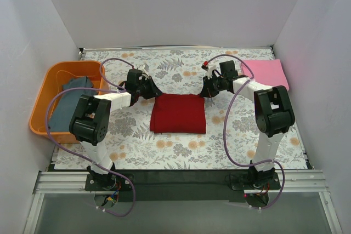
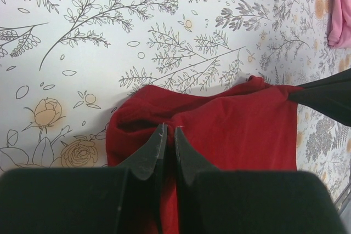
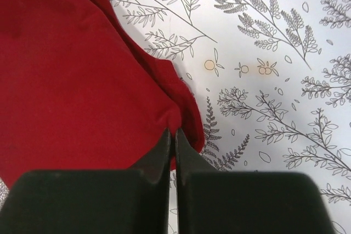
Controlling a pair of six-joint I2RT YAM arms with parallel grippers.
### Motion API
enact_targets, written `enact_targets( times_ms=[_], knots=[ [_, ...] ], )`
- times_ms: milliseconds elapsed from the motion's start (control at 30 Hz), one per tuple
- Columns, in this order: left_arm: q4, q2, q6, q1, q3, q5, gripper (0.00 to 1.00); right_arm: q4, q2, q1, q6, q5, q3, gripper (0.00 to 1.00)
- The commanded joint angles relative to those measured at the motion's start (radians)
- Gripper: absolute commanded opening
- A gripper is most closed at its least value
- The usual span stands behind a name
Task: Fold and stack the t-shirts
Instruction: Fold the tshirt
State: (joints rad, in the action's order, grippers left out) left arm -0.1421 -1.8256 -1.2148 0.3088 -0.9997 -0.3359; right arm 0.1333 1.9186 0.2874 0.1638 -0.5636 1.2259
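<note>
The dark red t-shirt (image 1: 178, 113) lies as a rough rectangle at the middle of the table. The left gripper (image 2: 169, 130) and right gripper (image 3: 171, 132) each have jaws pinched narrow on one of its far corners. To fold it cleanly, I judge both corners should rise together, level, and travel toward the near edge with the hem taut. The pink t-shirt (image 1: 266, 72) lies at the far right corner. The grey-blue t-shirt (image 1: 68, 102) sits in the orange basket (image 1: 39, 102) by the left edge.
</note>
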Motion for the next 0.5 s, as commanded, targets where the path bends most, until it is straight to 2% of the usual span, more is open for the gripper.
enact_targets(
  times_ms=[0,300,467],
  knots=[
    [-0.005,0.04,0.015,-0.007,-0.036,-0.02,0.0,-0.001,-0.073,-0.002,0.01,-0.035,0.007,0.02],
    [0.019,0.1,0.005,-0.008,-0.024,-0.015,0.0,-0.003,-0.147,0.004,-0.029,-0.064,-0.016,0.01],
    [0.045,0.236,-0.005,-0.008,0.025,-0.006,0.0,-0.003,-0.24,0.015,-0.076,-0.084,-0.069,0.01]
  ],
)
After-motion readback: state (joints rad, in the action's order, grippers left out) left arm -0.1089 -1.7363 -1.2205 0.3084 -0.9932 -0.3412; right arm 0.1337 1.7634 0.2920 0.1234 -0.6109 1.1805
